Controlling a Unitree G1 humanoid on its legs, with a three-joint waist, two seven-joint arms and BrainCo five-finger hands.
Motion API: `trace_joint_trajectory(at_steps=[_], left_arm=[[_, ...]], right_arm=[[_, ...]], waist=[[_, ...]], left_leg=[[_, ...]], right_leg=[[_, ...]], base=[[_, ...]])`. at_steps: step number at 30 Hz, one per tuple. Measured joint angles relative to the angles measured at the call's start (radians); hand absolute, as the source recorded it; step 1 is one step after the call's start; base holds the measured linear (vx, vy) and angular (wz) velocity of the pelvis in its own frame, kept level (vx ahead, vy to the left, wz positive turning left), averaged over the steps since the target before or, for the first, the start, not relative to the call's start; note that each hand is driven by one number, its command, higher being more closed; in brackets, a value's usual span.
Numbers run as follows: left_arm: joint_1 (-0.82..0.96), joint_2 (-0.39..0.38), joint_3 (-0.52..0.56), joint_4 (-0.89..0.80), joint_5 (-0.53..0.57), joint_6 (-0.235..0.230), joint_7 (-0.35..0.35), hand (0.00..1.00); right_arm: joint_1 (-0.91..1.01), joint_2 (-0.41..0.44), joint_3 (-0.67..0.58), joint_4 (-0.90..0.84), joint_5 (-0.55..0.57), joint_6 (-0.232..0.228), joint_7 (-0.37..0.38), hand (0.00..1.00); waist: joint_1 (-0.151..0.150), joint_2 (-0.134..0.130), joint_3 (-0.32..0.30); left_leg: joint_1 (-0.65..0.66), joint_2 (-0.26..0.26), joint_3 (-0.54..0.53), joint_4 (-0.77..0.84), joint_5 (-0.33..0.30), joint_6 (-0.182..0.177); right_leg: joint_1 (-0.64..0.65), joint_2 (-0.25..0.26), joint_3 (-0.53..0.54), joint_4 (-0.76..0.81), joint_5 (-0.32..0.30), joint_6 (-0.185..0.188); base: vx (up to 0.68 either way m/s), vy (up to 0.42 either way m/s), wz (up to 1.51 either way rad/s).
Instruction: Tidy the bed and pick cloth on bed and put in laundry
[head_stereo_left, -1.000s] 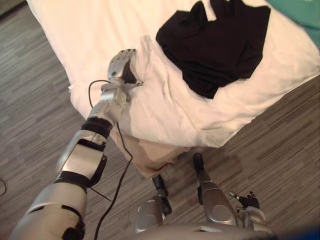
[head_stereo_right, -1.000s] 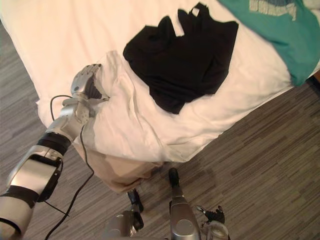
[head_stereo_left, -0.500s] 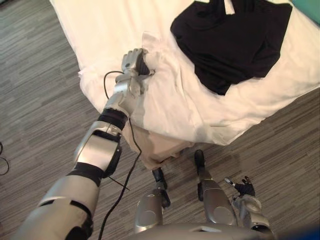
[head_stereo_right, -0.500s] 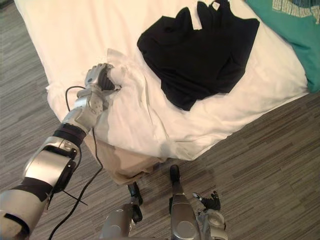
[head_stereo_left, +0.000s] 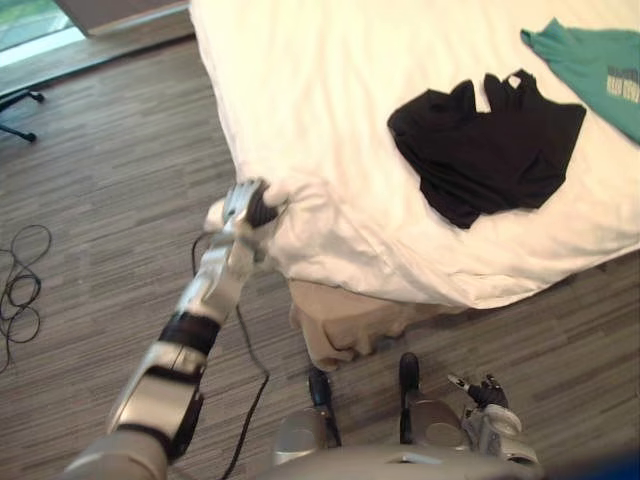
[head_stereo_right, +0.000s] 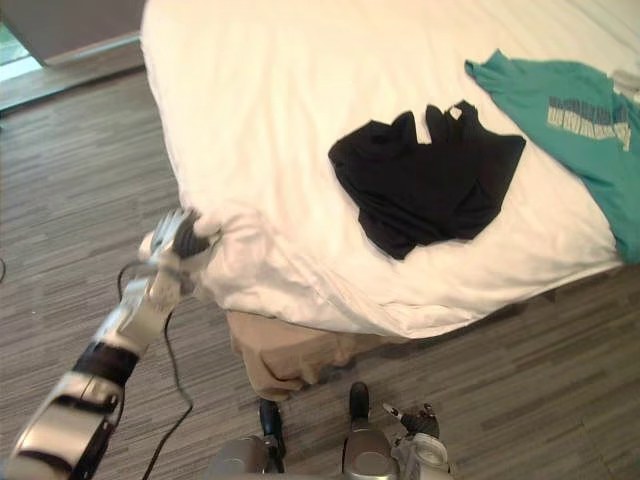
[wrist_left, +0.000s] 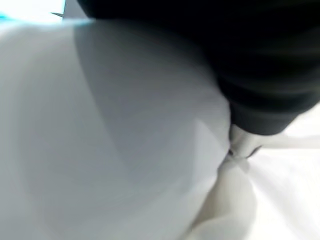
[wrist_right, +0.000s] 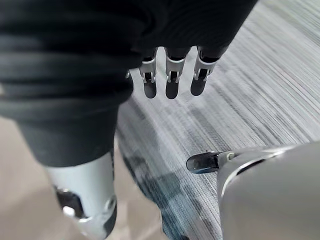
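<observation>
at the near left corner: left hand (head_stereo_left: 250, 203) clenched on a bunched fold of the white bed cover (head_stereo_left: 330, 120), dark palm turned toward the cover's edge
left arm: reaches straight from the near left up to that corner, low over the wood-grain floor (head_stereo_left: 100, 180)
left wrist view: white cloth pressed right against the hand, one pale fingertip showing at the fold
black garment (head_stereo_left: 490, 145): lies loose on the white bed cover, right of centre and toward the near edge, well apart from the left hand
long axis: it spreads wider from left to right than from near to far
which way it points: straps and neck opening toward the far side, a crumpled narrow tip toward the near edge
teal shirt (head_stereo_left: 595, 70): flat on the cover at the far right, just beyond the black garment and apart from it
beige cloth (head_stereo_left: 345, 325): hangs in folds below the cover's near edge, down to the floor
right hand (head_stereo_left: 485, 392): low at the near right over the floor, released, fingers (wrist_right: 170, 82) straight and slightly spread, grasping nothing
</observation>
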Motion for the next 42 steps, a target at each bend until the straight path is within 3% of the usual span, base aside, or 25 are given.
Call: trace_joint_trajectory(at_steps=[5, 6, 18, 21, 23, 26, 29, 35, 42], left_arm=[[0.261, -0.046, 0.082, -0.127, -0.071, -0.041, -0.005, 1.00], [0.319, -0.080, 0.101, -0.145, -0.088, -0.049, -0.014, 0.00], [0.626, -0.333, 0.170, -0.124, -0.269, -0.065, -0.068, 0.00], [0.629, -0.394, 0.213, 0.065, -0.274, -0.087, -0.080, 0.00], [0.612, -0.431, 0.287, 0.281, -0.252, -0.066, -0.074, 0.00], [0.614, -0.436, 0.366, 0.485, -0.187, -0.010, -0.054, 0.00], [0.637, -0.440, 0.400, 0.542, -0.135, 0.038, -0.042, 0.00], [0.607, -0.457, 0.437, 0.580, -0.138, 0.052, -0.069, 0.00], [0.528, -0.450, 0.424, 0.607, -0.137, 0.057, -0.053, 0.00]], right_arm=[[0.011, 0.002, 0.022, 0.008, -0.027, 0.014, 0.017, 0.00], [0.013, 0.002, 0.023, 0.011, -0.043, 0.016, 0.019, 0.00], [0.062, -0.004, 0.073, 0.008, -0.121, 0.014, 0.058, 0.00], [0.075, 0.000, 0.122, -0.005, -0.128, 0.011, 0.062, 0.00], [0.090, 0.006, 0.140, -0.021, -0.129, -0.001, 0.063, 0.00], [0.093, 0.008, 0.139, -0.017, -0.128, -0.010, 0.058, 0.00], [0.093, 0.009, 0.139, 0.004, -0.128, -0.010, 0.056, 0.00], [0.091, 0.005, 0.138, 0.017, -0.110, -0.010, 0.056, 0.00], [0.093, 0.009, 0.126, 0.019, -0.079, -0.010, 0.045, 0.00]], waist=[[0.021, -0.009, -0.031], [0.030, -0.010, -0.041], [0.076, -0.022, -0.095], [0.088, -0.019, -0.110], [0.087, -0.018, -0.123], [0.088, -0.023, -0.126], [0.100, -0.033, -0.132], [0.096, -0.025, -0.145], [0.093, -0.026, -0.148]], left_leg=[[0.026, -0.003, -0.040, -0.011, 0.002, 0.001], [0.042, -0.003, -0.041, -0.012, 0.002, 0.001], [0.101, -0.002, -0.128, -0.025, 0.001, -0.002], [0.116, -0.001, -0.126, -0.028, -0.004, -0.005], [0.118, 0.000, -0.125, -0.027, -0.010, -0.008], [0.123, 0.004, -0.133, -0.027, -0.012, -0.010], [0.128, 0.004, -0.154, -0.027, -0.012, -0.010], [0.134, 0.005, -0.148, -0.033, -0.012, -0.010], [0.133, 0.017, -0.120, -0.034, -0.016, -0.016]], right_leg=[[0.039, -0.001, -0.026, -0.001, -0.014, 0.002], [0.055, -0.001, -0.030, -0.001, -0.018, 0.002], [0.163, -0.003, -0.138, 0.000, -0.068, 0.009], [0.176, -0.003, -0.141, 0.000, -0.080, 0.010], [0.176, -0.003, -0.142, 0.012, -0.098, 0.015], [0.177, -0.007, -0.154, 0.030, -0.110, 0.012], [0.191, -0.010, -0.171, 0.041, -0.122, 0.013], [0.193, -0.012, -0.173, 0.043, -0.128, 0.013], [0.179, -0.002, -0.149, 0.048, -0.128, 0.011]], base=[[0.01, -0.008, 0.18], [0.05, -0.014, 0.08], [0.04, -0.021, 0.25], [0.02, -0.004, 0.01], [0.04, -0.009, 0.00], [0.05, -0.006, 0.11], [0.03, -0.009, 0.23], [0.00, -0.001, -0.01], [0.00, -0.008, -0.11]])
